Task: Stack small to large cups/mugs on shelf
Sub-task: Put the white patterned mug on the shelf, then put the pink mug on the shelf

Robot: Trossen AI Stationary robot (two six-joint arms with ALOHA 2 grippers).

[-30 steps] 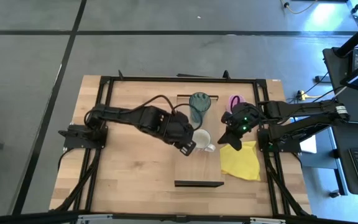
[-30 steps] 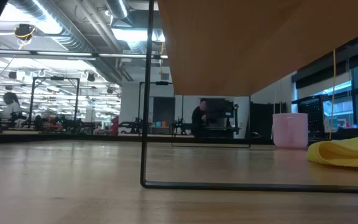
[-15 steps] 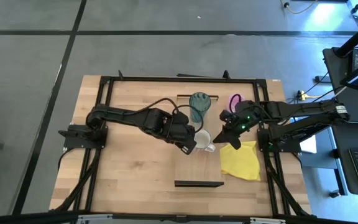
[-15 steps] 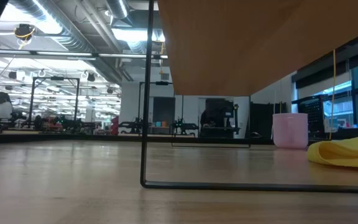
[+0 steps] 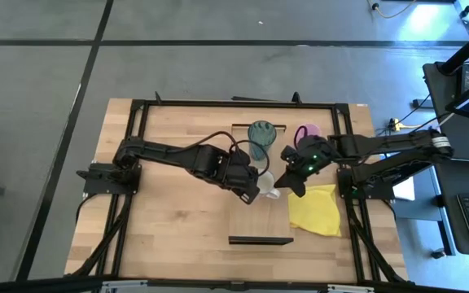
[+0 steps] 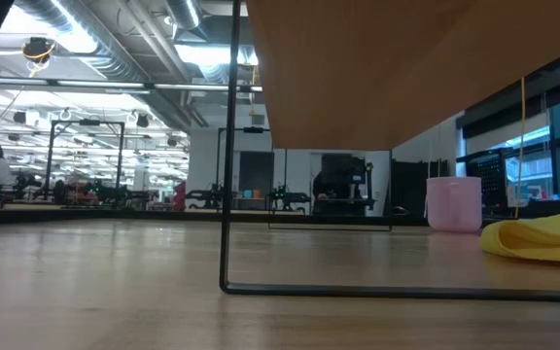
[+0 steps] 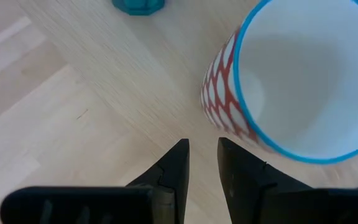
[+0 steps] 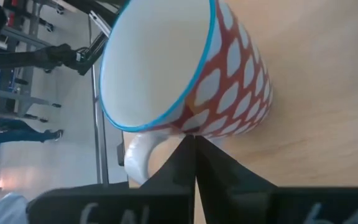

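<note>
Mug [image 5: 265,184], white with a red lattice and blue rim, sits on the shelf [image 5: 260,220] between both grippers, left fingers [image 7: 173,165] narrowly parted beside it, right fingers [image 8: 194,155] shut at its handle; likely rigid, smooth, breakable, best gripped by wall or handle.

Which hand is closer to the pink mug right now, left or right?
Right. The right hand sits just beside the pink mug, toward the table's front, near the white mug. The left hand is across the shelf, on that white mug's other side.
</note>
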